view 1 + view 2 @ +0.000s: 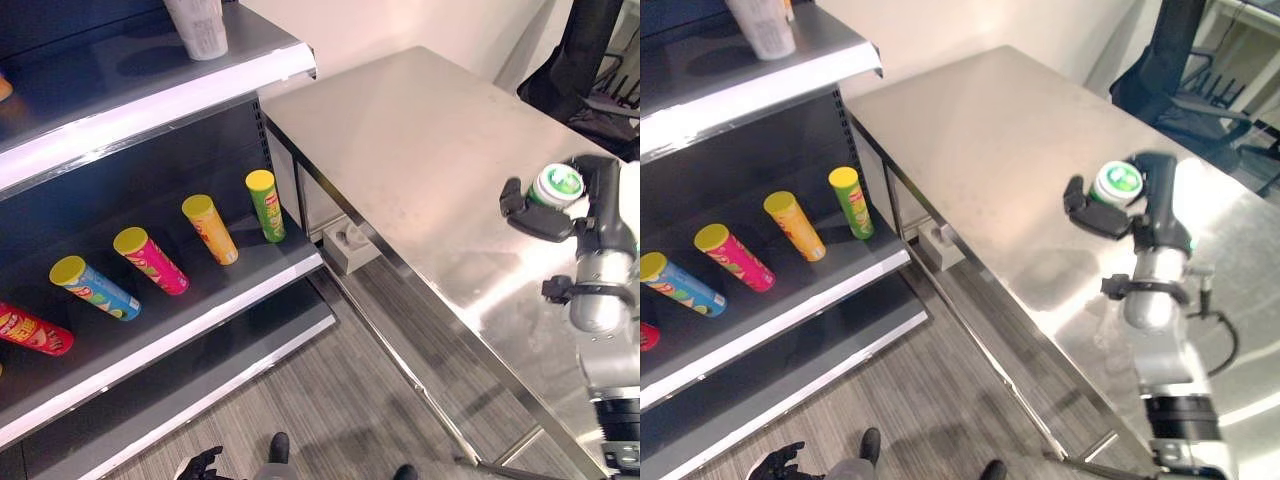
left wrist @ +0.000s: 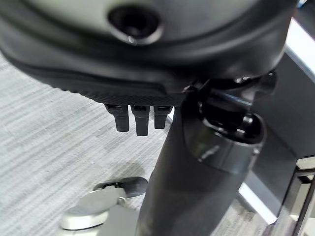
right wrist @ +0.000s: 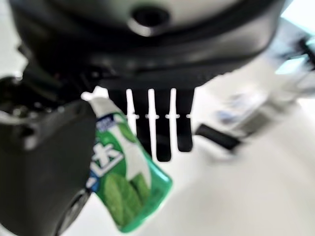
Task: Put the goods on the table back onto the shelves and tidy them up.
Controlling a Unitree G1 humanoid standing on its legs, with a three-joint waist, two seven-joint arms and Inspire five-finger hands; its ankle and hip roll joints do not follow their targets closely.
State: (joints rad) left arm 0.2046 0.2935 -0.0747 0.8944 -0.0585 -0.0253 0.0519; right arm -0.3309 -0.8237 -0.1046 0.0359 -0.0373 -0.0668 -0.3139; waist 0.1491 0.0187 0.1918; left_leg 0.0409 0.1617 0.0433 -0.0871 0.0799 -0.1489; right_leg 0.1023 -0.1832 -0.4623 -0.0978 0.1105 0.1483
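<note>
Right hand [image 1: 545, 215], at 3 o'clock in the head views, raised above the steel bench [image 1: 420, 150]; thumb and fingers grasp a small green-and-white container [image 1: 557, 185], its round lid facing upward. In the right wrist view the container [image 3: 123, 182] sits between the thumb and the row of fingers [image 3: 162, 128]. Left hand [image 1: 200, 465], at 6 o'clock, low above the floor, fingers loosely relaxed and holding nothing. Shelf [image 1: 200, 310], at 9 o'clock: five tubular cans standing in a row, red [image 1: 30, 330], blue [image 1: 95, 288], pink [image 1: 150, 260], orange [image 1: 210, 228], green [image 1: 266, 205]. Upper shelf [image 1: 120, 110], at 11 o'clock: one white cup [image 1: 200, 28].
</note>
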